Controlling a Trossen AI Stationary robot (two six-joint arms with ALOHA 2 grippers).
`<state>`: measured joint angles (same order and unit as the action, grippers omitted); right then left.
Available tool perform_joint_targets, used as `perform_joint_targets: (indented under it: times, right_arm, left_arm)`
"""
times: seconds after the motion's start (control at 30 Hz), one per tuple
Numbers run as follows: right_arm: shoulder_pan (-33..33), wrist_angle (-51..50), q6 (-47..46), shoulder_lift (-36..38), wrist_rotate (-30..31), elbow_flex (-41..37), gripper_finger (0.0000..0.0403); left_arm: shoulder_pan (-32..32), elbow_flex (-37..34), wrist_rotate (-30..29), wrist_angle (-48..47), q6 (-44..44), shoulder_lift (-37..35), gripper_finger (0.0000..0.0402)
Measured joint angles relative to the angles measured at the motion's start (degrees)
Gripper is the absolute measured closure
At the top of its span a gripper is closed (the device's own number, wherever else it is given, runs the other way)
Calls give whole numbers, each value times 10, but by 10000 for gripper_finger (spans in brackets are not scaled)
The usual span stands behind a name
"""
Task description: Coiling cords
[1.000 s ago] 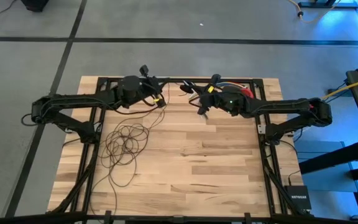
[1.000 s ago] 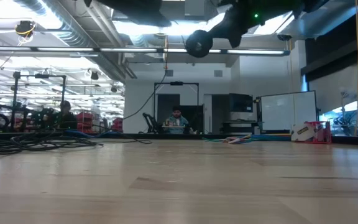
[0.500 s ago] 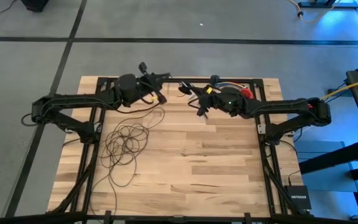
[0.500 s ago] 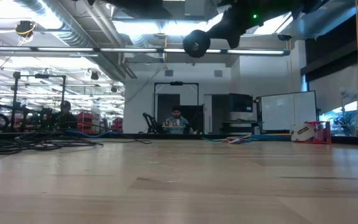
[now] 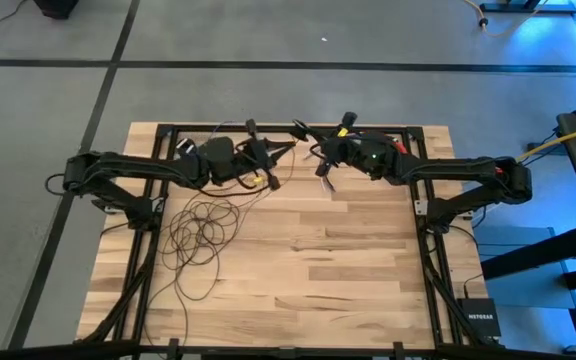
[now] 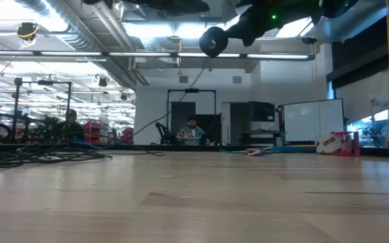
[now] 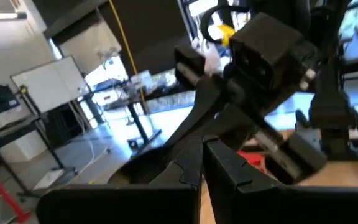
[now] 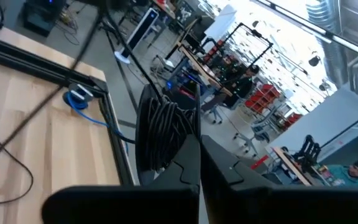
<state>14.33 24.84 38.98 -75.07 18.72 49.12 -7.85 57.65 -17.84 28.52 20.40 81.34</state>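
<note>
The cord is a thin dark wire. Most of it lies in loose loops [image 5: 203, 225] on the left half of the wooden table [image 5: 348, 270]. From there a strand [image 5: 253, 188] climbs toward my left gripper [image 5: 278, 153], which is shut and points level at my right gripper [image 5: 315, 160]. The two hover close together over the table's far edge. My right gripper is shut on a tight coil of the cord [image 8: 163, 130]. The cord's round black puck [image 6: 213, 42] hangs by that gripper, high above the table. My left gripper [image 7: 202, 165] is shut with its fingers level, pointing toward the table's right. A strand rises to it from the loops, but the wrist view shows no wire between the fingertips, so which part it has cannot be told. My right gripper [image 8: 199, 155] holds the coil's lower turns [image 8: 169, 163] between its two fingers, which come level from the table's right. The coil of several turns stands up above the fingers, lifted clear of the table.
A bundle of red and blue wires [image 5: 393, 148] lies at the far right corner, and a blue cable [image 8: 76, 99] by the far frame rail. A thick yellow cable [image 5: 568, 140] runs off the table's right. The near right half of the table is bare wood.
My left gripper has swung toward the table's right, closing on my right gripper, and has turned at the wrist. The strand from the loops has followed it. My right gripper has stayed nearly in place with the coil and puck.
</note>
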Motion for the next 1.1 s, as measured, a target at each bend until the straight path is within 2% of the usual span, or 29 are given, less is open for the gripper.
perform_joint_targets:
  times: [0.13, 0.63, 1.1]
  right_arm:
    - [-1, 8, -1, -3, -3, 0, 402]
    - [0, 41, -24, -3, -16, -2, 402]
    - [0, 92, -43, -2, -40, -1, 402]
  left_arm:
    - [-1, 0, 13, 66, 4, 30, 396]
    - [-4, 1, 9, 166, 39, 146, 396]
    - [-27, 1, 13, 114, 25, 150, 396]
